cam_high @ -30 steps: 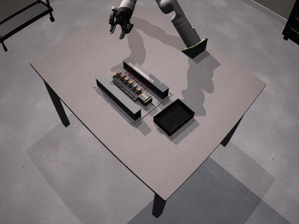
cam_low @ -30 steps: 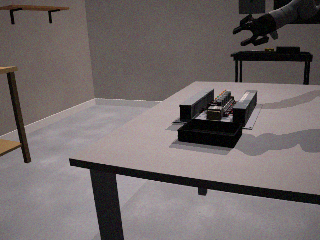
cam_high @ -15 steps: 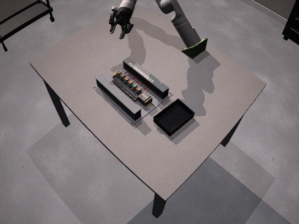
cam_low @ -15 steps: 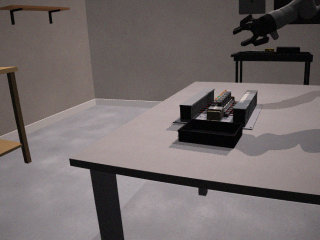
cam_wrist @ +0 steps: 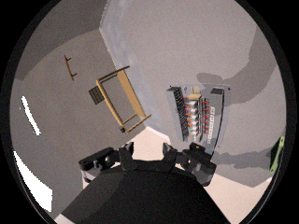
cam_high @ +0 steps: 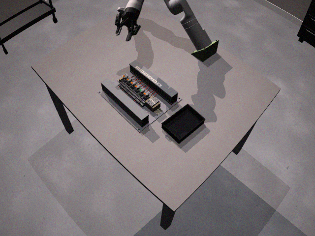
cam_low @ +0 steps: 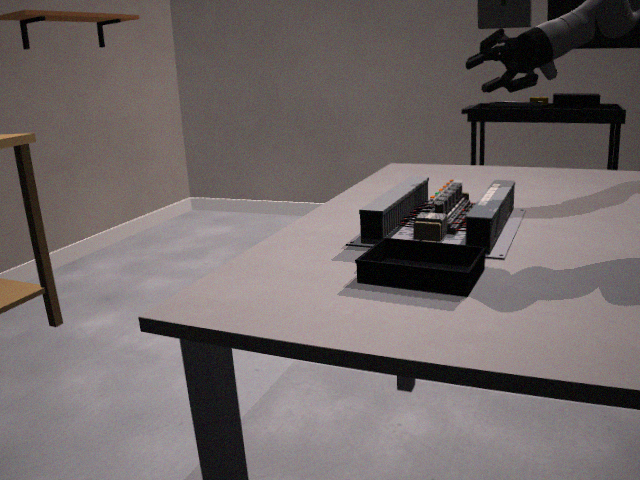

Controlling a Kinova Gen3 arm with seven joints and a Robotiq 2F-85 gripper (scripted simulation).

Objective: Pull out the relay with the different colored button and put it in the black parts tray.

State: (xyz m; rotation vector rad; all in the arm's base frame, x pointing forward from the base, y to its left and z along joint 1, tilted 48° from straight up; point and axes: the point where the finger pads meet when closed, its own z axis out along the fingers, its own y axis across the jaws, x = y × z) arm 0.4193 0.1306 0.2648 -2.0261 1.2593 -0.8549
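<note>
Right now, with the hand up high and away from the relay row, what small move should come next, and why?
Probably carry the hand, open and holding nothing, over the green-button relay, then lower. It hangs high above the table's far part, well away from the board. The green button is the odd one among orange ones, and the black tray holds no relay.

From the exterior view we cannot separate the relays (cam_low: 447, 198) one from another: they stand in line behind each other between the two ducts (cam_low: 395, 208), and their buttons show only as tiny specks of orange and green. The tray (cam_low: 419, 265) hides the near edge of the mounting plate beyond it. The arm (cam_low: 584, 23) is cut off by the right and upper edges there, and by the upper edge in the top view. In the wrist view the claw (cam_wrist: 149, 152) shows only its finger stubs above the dark body, and beyond it the relays are too small to tell colors apart.
</note>
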